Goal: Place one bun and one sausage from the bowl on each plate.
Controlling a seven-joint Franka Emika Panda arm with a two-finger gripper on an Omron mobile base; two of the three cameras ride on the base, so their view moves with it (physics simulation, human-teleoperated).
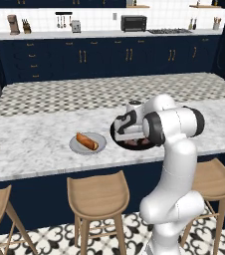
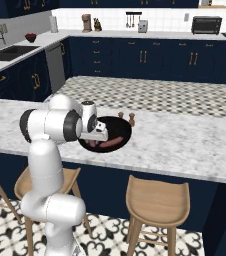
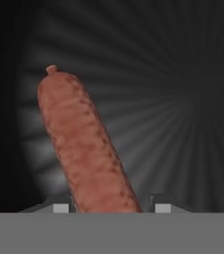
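One sausage [image 3: 84,144] between fingertips [image 3: 162,207] | hand [image 3: 111,208] grip: cannot tell | inside bowl [image 3: 183,99]

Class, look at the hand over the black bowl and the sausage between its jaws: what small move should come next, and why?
Probably finish closing, then lift straight up. In the hand view the sausage runs down between the two fingertips, inside the black bowl. Whether the gripper already pinches it cannot be told, so firm contact should come before rising.

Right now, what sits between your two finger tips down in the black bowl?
A sausage lies between the gripper's finger tips, over the bowl's dark ribbed floor, seen in the hand view.
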